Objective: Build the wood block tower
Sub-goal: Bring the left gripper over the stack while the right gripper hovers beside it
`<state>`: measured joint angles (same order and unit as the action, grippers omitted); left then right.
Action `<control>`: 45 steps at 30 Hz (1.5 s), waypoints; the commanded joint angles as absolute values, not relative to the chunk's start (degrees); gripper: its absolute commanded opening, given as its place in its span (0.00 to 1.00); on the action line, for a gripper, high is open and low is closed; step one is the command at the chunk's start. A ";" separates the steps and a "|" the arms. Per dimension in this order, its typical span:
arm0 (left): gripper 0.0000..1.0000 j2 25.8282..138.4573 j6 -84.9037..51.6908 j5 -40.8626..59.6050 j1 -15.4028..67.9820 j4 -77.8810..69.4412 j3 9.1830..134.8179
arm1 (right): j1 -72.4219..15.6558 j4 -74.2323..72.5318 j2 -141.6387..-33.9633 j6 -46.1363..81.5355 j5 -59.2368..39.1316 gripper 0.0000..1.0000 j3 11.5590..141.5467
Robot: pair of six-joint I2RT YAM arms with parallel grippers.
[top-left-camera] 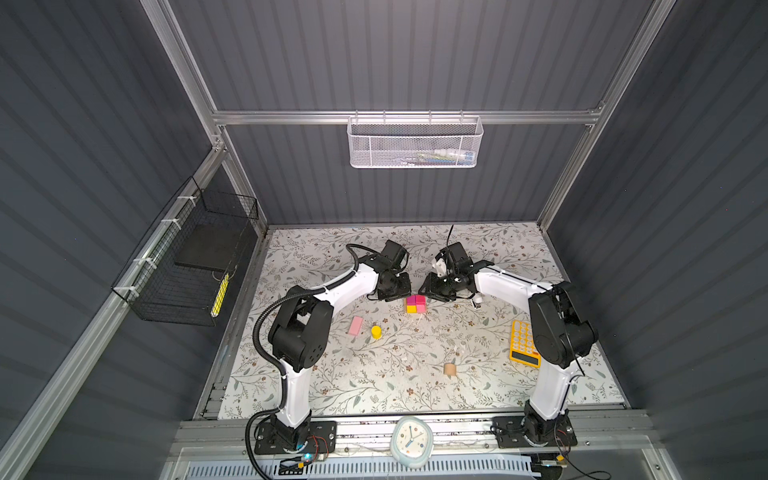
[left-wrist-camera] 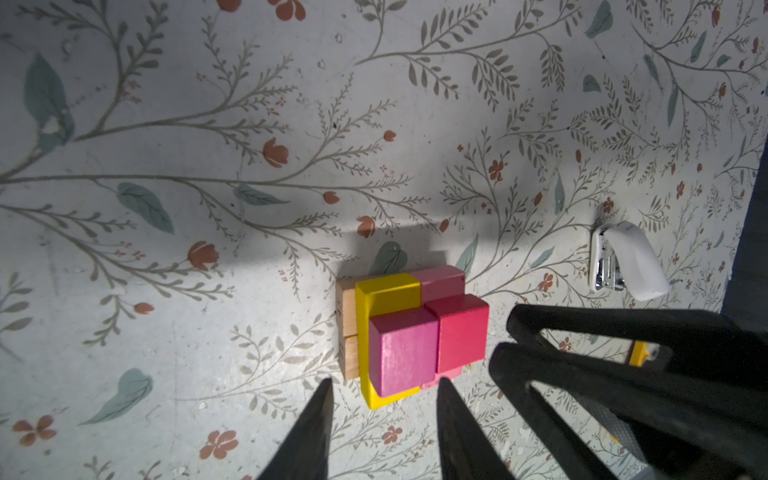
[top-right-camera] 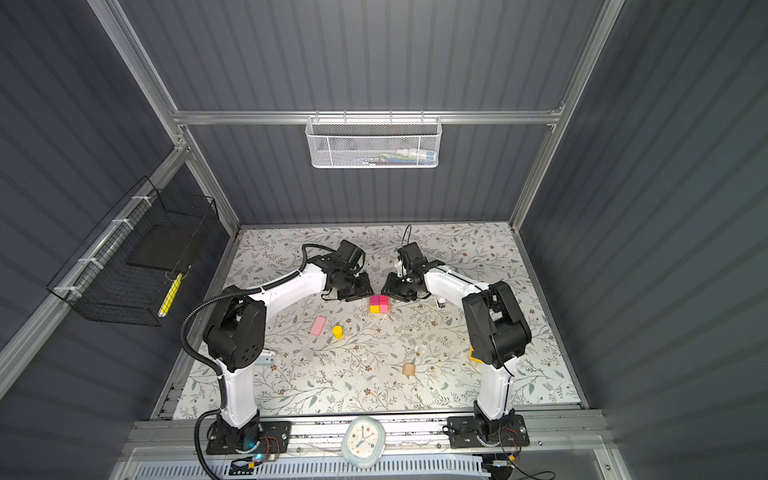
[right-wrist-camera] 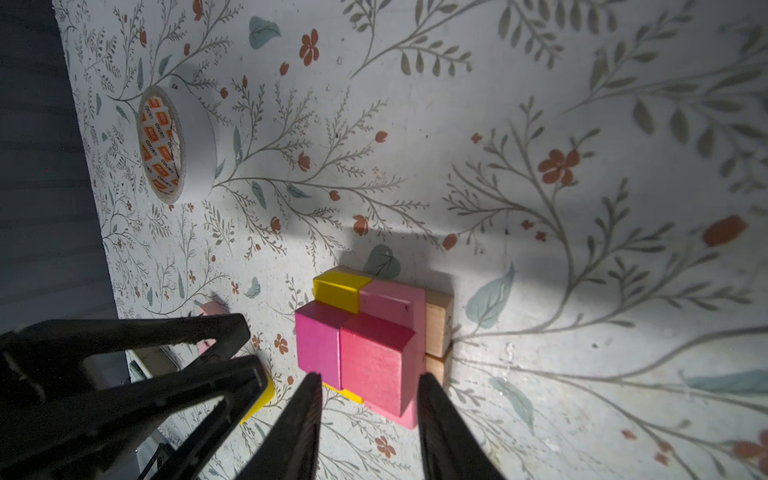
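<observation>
Left wrist view puts my left gripper [left-wrist-camera: 384, 380] just short of the tower [left-wrist-camera: 415, 332], which stands on the floral mat [left-wrist-camera: 166, 124] between both grippers. Its jaws are parted either side of the magenta cube [left-wrist-camera: 403, 353] and grip nothing, and the right gripper [right-wrist-camera: 368, 376], crowding in opposite, is likewise unclenched around the red cube [right-wrist-camera: 378, 361]. Near the tower sit a stapler [left-wrist-camera: 623, 262] and a tape roll [right-wrist-camera: 176, 143]; farther from it, in a top view, lie a pink bar [top-left-camera: 355, 325], yellow cylinder [top-left-camera: 376, 331], tan cylinder [top-left-camera: 449, 369] and calculator [top-left-camera: 524, 343].

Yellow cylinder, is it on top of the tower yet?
No, the yellow cylinder sits on the table beside the loose pink bar, apart from the tower.
</observation>
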<state>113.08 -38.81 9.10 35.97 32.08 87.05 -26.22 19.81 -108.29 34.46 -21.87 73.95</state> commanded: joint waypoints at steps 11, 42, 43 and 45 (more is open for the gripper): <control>0.41 113.98 -38.13 10.17 36.20 32.90 87.94 | -26.40 19.71 -110.26 35.37 -22.59 0.38 75.42; 0.41 113.34 -37.55 9.68 36.21 33.65 87.79 | -26.98 19.95 -111.45 35.92 -22.49 0.32 75.87; 0.41 113.36 -37.49 9.74 36.21 33.73 87.81 | -26.95 19.95 -111.49 35.98 -22.49 0.31 75.96; 0.41 113.37 -37.50 9.73 36.21 33.70 87.80 | -27.05 19.96 -111.53 35.96 -22.53 0.31 75.97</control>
